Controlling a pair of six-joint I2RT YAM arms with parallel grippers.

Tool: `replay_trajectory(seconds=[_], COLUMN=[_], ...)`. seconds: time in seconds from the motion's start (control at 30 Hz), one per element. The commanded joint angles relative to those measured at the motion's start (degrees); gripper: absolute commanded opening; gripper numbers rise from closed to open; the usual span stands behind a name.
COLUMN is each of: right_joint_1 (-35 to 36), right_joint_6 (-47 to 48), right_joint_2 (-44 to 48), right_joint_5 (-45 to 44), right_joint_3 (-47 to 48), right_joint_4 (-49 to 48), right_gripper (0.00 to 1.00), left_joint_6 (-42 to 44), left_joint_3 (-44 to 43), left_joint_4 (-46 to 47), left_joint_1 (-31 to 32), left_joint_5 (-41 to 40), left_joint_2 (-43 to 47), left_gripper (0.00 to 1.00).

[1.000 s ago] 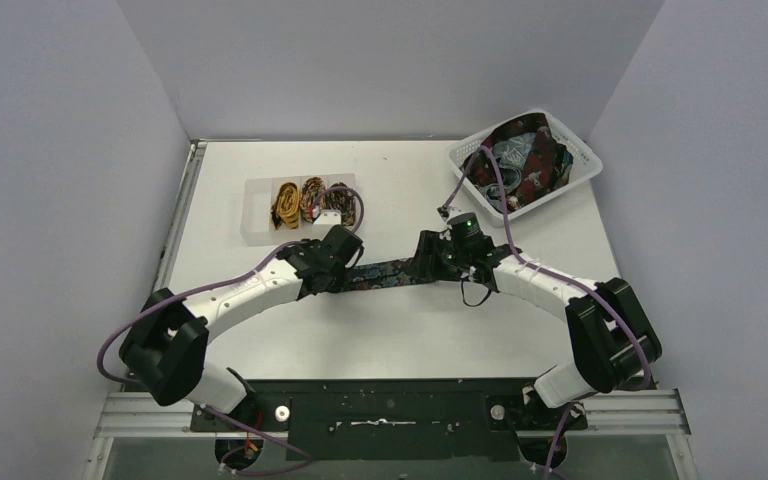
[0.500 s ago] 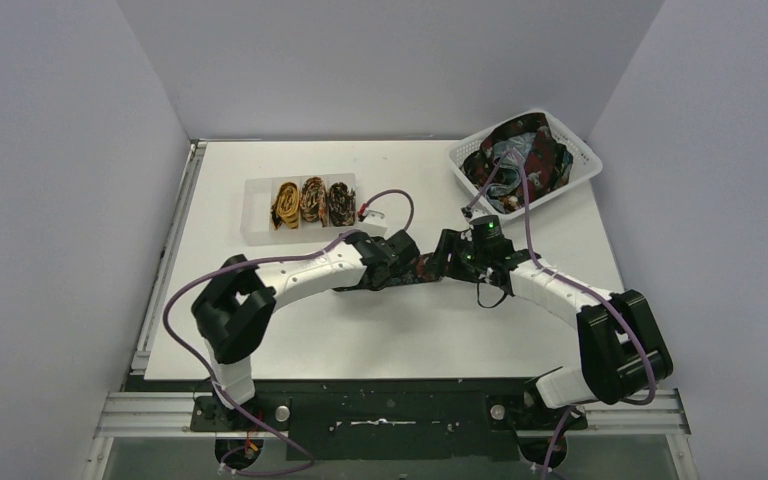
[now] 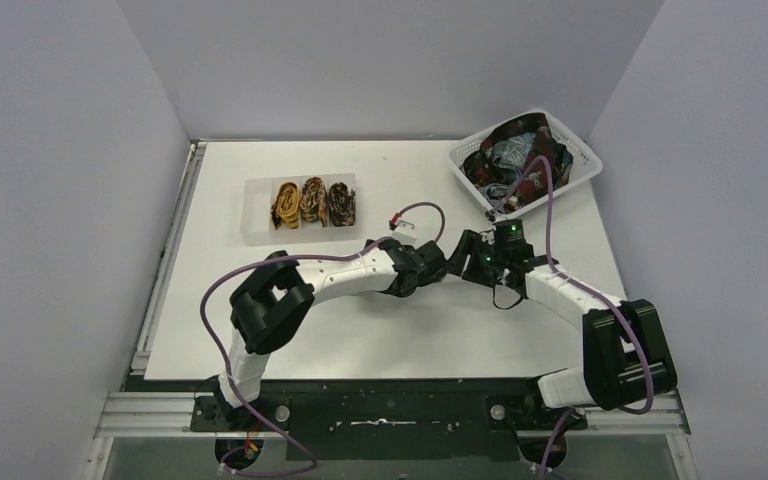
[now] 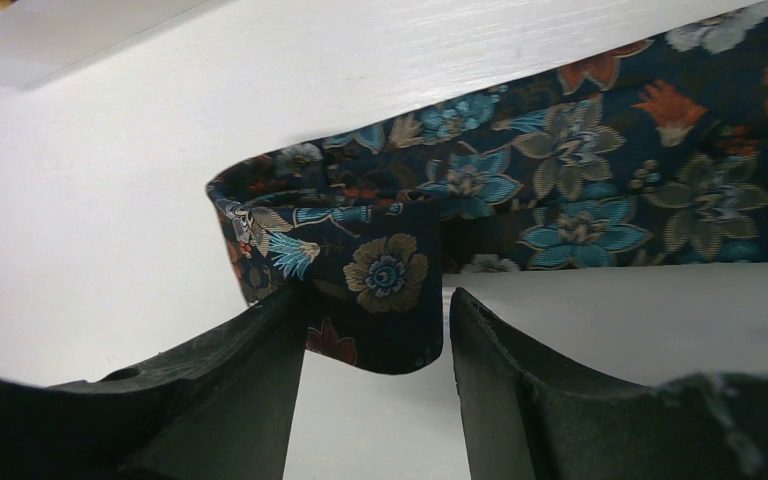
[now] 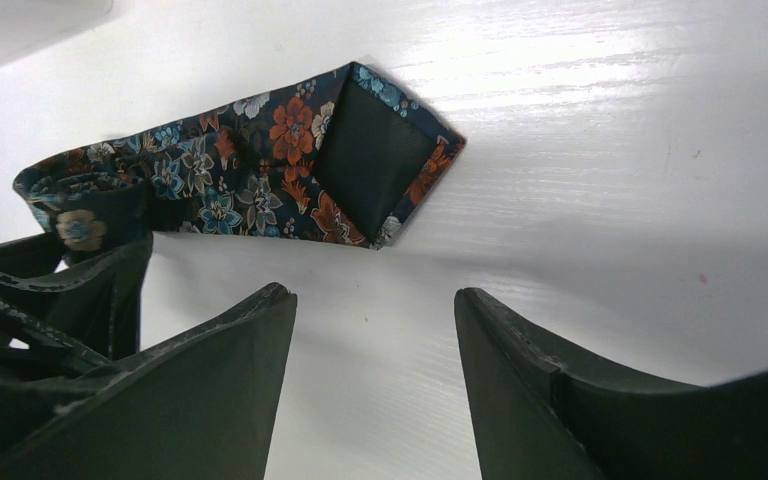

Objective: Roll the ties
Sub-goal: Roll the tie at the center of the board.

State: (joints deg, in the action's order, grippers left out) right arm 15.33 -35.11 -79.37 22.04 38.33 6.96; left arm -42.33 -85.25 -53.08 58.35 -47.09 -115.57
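A dark navy tie with orange and teal flowers (image 4: 560, 190) lies on the white table. Its near end is folded back into a loop. My left gripper (image 4: 370, 300) stands round that folded end; the flap sits between the fingers with a thin gap at the right one. In the top view the left gripper (image 3: 432, 268) and right gripper (image 3: 468, 262) almost meet and hide the tie. The tie's pointed wide end (image 5: 380, 170) lies just beyond my right gripper (image 5: 372, 295), which is open and empty over bare table.
A white lattice basket (image 3: 582, 165) holding several loose ties (image 3: 520, 155) stands at the back right. A clear box (image 3: 255, 215) at the back left holds three rolled ties (image 3: 305, 200). The left gripper's fingers (image 5: 70, 290) show left in the right wrist view.
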Motion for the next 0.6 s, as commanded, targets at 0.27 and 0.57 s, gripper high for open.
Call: replay_trajectory(seconds=[0.27,0.57], right_joint_1=[-1.6,0.2], right_joint_6=[1.0,5.3], right_joint_2=[2.6,1.5], right_joint_5=[6.3,15.6], right_joint_3=[0.2,0.9], right_joint_4=[-3.0,-16.9], right_gripper=[0.62,0.76], left_joint_6=[3.7,2.1], left_joint_3=[-1.6,9.3], left_joint_4=[13.5,23.6], left_joint_1=[-2.4,-5.3], left_joint_5=[11.4,17.1], left_joint_2=[3.8,24.1], left_gripper=[0.66,0.77])
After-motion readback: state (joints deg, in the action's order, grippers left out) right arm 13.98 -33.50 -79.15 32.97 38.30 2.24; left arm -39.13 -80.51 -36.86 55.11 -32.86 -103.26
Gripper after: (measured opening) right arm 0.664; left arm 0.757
